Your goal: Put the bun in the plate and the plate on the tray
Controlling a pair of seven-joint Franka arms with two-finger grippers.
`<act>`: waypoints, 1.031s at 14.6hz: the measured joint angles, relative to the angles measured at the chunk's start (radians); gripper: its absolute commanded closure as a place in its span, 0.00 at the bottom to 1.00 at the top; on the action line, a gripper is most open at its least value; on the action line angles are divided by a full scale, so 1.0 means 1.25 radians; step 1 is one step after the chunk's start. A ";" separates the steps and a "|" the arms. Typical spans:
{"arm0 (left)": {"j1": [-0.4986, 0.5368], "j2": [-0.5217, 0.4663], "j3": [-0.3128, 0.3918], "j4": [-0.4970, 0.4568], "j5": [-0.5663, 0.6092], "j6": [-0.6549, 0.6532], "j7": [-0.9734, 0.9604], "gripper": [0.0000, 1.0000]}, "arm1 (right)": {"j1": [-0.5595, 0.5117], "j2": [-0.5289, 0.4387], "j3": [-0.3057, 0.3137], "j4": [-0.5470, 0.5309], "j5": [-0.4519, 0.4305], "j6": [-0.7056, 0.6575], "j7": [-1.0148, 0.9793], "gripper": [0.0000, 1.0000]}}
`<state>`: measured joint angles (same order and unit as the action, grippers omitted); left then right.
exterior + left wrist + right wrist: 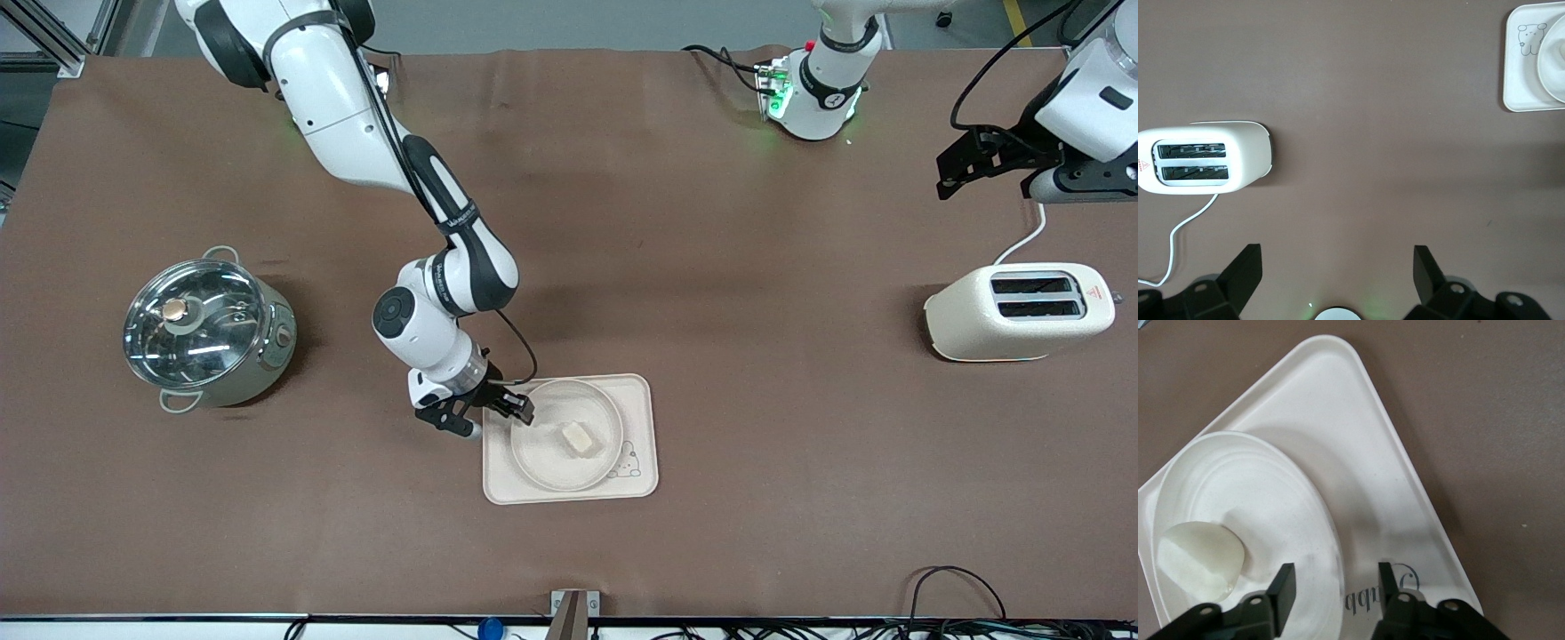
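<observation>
While the right gripper was parked at the plate rim toward the right arm's end of the table, the front view pretty much showed the job done: the bun was sat in the plate, and the plate was sat on the tray. So the step in hand was judged to be the let-go after setting the plate down. A straight lift clear of the rim would be called for next, without dragging the plate.

From the left wrist view, the left gripper was seen spread wide and empty, held up over bare table near the toaster; that arm was just waiting.

From the right wrist view, the fingers were seen parted, one either side of the plate rim, though whether the rim was touched couldn't be told. Bun in plate, plate inside the tray's edge.
</observation>
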<state>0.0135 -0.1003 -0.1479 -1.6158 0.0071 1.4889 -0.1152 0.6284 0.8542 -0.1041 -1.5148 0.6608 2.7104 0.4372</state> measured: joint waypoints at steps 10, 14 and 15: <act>0.000 0.005 -0.021 0.001 0.000 0.002 -0.001 0.00 | -0.007 -0.151 -0.116 -0.022 0.000 -0.198 0.002 0.00; 0.000 0.006 -0.021 0.002 0.000 0.002 -0.001 0.00 | -0.017 -0.331 -0.255 -0.037 -0.109 -0.484 -0.001 0.00; 0.000 0.006 -0.021 0.002 0.000 0.002 -0.001 0.00 | -0.019 -0.373 -0.273 -0.039 -0.173 -0.539 -0.001 0.00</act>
<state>0.0131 -0.0926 -0.1747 -1.6137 0.0071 1.4910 -0.1167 0.6048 0.3878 -0.4458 -1.5639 0.4447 2.0362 0.4354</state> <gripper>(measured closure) 0.000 0.000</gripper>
